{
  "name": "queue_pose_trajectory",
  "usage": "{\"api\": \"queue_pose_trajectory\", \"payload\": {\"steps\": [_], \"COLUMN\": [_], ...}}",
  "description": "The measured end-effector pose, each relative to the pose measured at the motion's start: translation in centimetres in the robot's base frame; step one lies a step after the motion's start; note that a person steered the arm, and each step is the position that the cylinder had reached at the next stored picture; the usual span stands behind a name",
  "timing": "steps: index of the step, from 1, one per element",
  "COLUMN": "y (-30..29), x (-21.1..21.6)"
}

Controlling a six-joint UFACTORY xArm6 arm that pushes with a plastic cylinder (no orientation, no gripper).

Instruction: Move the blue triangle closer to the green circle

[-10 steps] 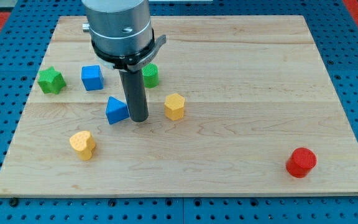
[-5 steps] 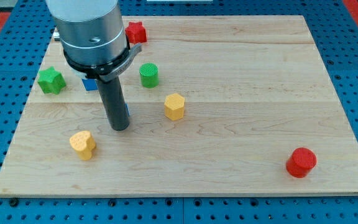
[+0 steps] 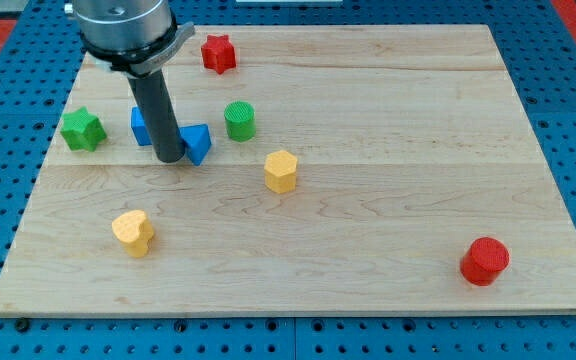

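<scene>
The blue triangle (image 3: 198, 142) lies on the wooden board (image 3: 388, 150), just left of and slightly below the green circle (image 3: 239, 120), with a small gap between them. My tip (image 3: 170, 158) stands right at the triangle's left side, touching it or nearly so. The rod hides part of a blue cube (image 3: 142, 126) behind it.
A green star (image 3: 82, 129) sits at the view's left. A red star (image 3: 218, 52) is near the top. A yellow hexagon (image 3: 281, 170) is right of the triangle, a yellow heart (image 3: 133, 232) at lower left, a red cylinder (image 3: 484, 260) at lower right.
My tip swung from the triangle's right side around below it to its left. The blue triangle has moved up and right, closer to the green circle.
</scene>
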State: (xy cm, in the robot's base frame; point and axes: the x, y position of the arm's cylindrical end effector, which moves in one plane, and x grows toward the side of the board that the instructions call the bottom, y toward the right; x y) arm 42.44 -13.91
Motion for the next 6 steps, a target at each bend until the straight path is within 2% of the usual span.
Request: {"api": "queue_pose_trajectory", "payload": {"steps": [2,4,6], "y": [2.0,6.9,12.8], "x": [-1.7,0.3,-1.7]}}
